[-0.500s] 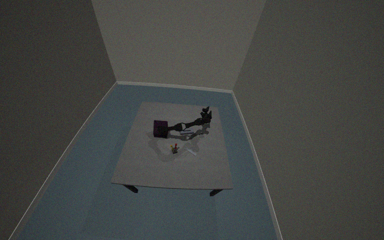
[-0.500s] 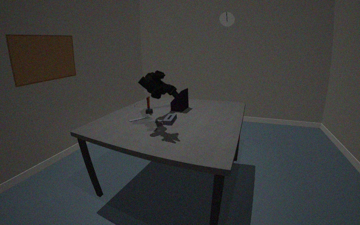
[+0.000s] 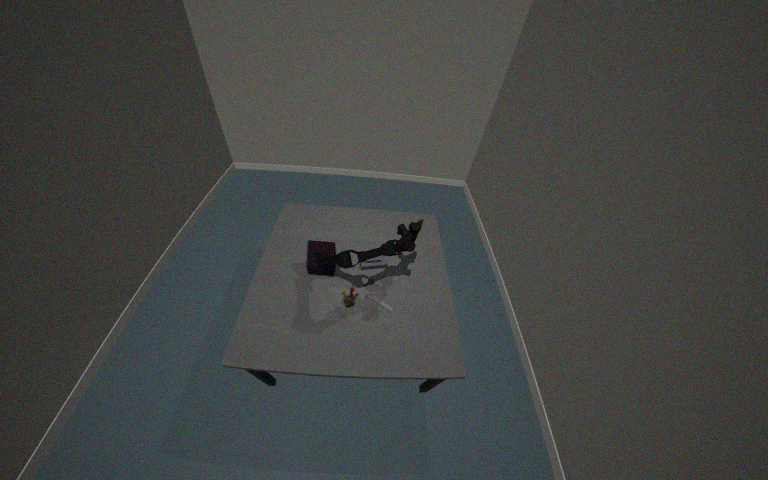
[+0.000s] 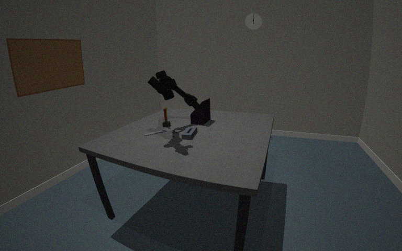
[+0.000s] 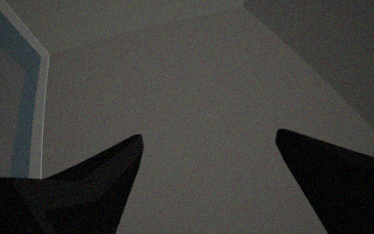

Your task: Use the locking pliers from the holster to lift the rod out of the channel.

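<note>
The locking pliers [image 3: 351, 290] [image 4: 165, 114] stand upright in the dark holster [image 3: 349, 303] [image 4: 166, 124], their red and yellow handles pointing up. The channel block [image 3: 374, 266] [image 4: 186, 137] is pale grey and lies on the table nearer the arm's reach, with a dark slot in its top. The rod cannot be told apart inside the slot. My gripper [image 3: 411, 225] [image 4: 158, 89] [image 5: 209, 137] is open and empty, high above the table and well away from pliers and block. The wrist view shows only walls and a bit of floor between and beyond the fingers.
A dark purple box [image 3: 321, 250] [image 4: 204, 112] stands at the arm's base. A thin pale strip [image 3: 380, 302] [image 4: 155, 133] lies on the table [image 3: 283, 339] [image 4: 225, 159] near the holster. The arm reaches over the channel block in the top view.
</note>
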Tool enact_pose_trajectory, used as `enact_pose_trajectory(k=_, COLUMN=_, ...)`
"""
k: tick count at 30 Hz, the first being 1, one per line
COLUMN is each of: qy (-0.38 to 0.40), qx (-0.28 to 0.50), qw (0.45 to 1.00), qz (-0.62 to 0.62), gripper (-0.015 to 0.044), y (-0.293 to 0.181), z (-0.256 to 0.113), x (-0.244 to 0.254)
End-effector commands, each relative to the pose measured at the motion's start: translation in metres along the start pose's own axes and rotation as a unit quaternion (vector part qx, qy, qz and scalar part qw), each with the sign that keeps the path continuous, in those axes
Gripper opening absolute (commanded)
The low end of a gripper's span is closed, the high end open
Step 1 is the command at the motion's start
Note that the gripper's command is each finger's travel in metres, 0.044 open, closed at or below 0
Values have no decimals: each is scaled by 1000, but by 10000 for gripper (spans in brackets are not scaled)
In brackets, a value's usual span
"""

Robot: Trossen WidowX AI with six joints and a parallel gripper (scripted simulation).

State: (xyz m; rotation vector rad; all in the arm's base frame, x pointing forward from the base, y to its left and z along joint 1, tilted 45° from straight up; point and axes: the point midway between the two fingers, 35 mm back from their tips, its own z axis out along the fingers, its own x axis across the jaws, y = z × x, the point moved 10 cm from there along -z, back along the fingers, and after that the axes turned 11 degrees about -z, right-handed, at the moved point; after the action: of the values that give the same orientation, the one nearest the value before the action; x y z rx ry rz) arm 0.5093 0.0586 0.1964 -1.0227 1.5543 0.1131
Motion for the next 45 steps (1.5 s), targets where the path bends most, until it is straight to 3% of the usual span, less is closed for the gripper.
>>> enact_pose_trajectory(k=1, qy=4, qx=63, qw=983, qz=170, gripper=440, y=-2, z=-54, x=-40)
enact_pose_trajectory(k=13, qy=-76, qx=183, qw=846, qz=495, gripper=440, y=24, z=-172, x=-95)
enact_pose_trajectory(k=20, qy=-161, qx=222, qw=712, qz=646, gripper=440, y=55, z=-233, x=-106)
enact_pose_trajectory(k=27, qy=-266, qx=227, qw=544, qz=763, gripper=440, y=93, z=-285, x=-102)
enact_pose_trajectory(k=29, qy=-281, qx=225, qw=520, qz=775, gripper=440, y=98, z=-291, x=-100)
enact_pose_trajectory(k=40, qy=-280, qx=231, qw=514, qz=777, gripper=440, y=97, z=-291, x=-100)
enact_pose_trajectory(k=45, qy=-241, qx=385, qw=393, qz=800, gripper=440, y=53, z=-304, x=-84)
